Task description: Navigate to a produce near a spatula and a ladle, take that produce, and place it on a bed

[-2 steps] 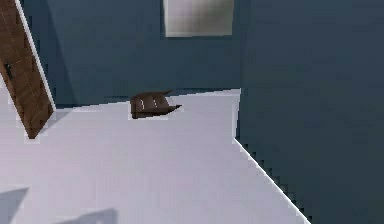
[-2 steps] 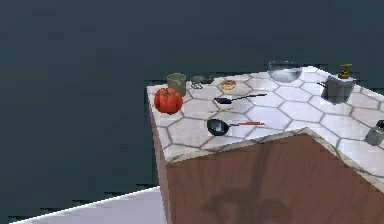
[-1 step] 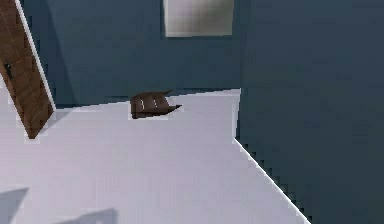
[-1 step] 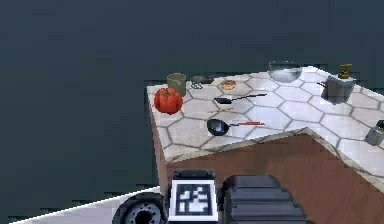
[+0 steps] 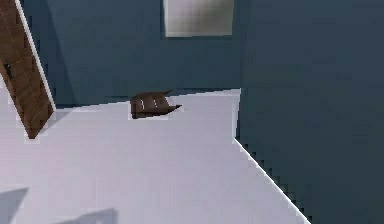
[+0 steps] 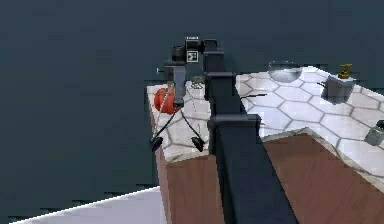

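A red round produce [image 6: 164, 98] lies at the left end of a counter with a white hexagon-tiled top [image 6: 300, 110], in the arm side view. The dark arm [image 6: 235, 150] rises from the bottom edge across the counter to its white marked squares [image 6: 192, 52]. My gripper [image 6: 177, 92] sits just right of the red produce, against it in the picture. I cannot tell whether it holds anything. Two thin dark rods [image 6: 176, 130] splay out over the tiles just below the produce; whether they are utensils is unclear.
On the counter's far right are a pale bowl [image 6: 283, 72], a small dark-topped block [image 6: 343, 82] and another small thing [image 6: 378, 131]. In the forward view, blue walls meet at a corner, a brown door [image 5: 25, 80] stands left, and a low dark brown thing [image 5: 153, 104] lies on the pale floor.
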